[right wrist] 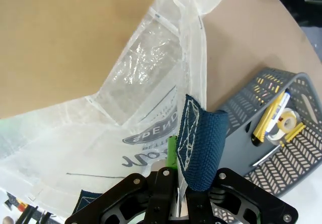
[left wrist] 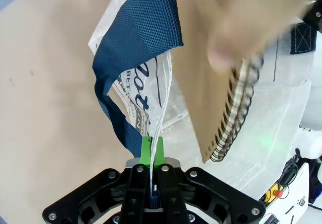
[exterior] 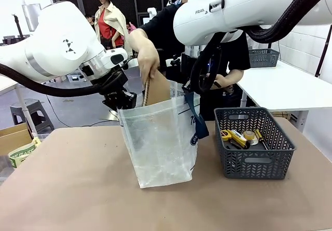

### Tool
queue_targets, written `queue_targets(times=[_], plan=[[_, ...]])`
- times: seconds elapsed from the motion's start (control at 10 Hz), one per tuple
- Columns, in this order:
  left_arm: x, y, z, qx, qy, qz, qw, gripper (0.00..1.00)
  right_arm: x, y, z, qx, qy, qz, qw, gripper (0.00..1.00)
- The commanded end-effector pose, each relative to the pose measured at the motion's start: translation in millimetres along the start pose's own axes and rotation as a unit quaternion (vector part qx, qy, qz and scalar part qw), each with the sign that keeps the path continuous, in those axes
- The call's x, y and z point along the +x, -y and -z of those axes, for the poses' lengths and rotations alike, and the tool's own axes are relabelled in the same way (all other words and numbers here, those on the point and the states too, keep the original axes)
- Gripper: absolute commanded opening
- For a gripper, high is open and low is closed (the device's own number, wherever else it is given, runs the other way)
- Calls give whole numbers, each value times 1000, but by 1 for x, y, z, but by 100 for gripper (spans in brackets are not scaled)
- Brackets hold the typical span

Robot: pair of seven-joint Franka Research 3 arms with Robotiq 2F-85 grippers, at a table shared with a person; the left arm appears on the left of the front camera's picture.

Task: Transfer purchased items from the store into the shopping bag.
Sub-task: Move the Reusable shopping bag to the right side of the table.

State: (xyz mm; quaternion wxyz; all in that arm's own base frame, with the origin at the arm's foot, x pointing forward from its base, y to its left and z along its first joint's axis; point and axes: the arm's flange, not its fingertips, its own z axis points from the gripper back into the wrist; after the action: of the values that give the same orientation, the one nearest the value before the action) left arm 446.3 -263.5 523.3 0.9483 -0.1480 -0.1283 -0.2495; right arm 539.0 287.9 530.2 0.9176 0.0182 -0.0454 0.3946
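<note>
Left pincer (left wrist: 152, 146) and right pincer (right wrist: 176, 153) each pinch the shopping bag (exterior: 161, 143) rim; if the hand (exterior: 148, 59) jams that spiral notebook (exterior: 157, 88) down, plastic could slip free.

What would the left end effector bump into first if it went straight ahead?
The shopping bag: the left end effector is shut on its rim, so the bag's printed wall and blue strap come first, probably before the brown notebook.
</note>
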Motion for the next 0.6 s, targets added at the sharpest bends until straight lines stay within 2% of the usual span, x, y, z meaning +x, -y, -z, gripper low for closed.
queue_targets(times=[0.0, 0.5], plan=[[0, 0, 0, 3, 0, 2, 1000, 0, 0, 1, 0, 0, 0, 0, 1000, 0], [0, 0, 0, 3, 0, 2, 1000, 0, 0, 1, 0, 0, 0, 0, 1000, 0]])
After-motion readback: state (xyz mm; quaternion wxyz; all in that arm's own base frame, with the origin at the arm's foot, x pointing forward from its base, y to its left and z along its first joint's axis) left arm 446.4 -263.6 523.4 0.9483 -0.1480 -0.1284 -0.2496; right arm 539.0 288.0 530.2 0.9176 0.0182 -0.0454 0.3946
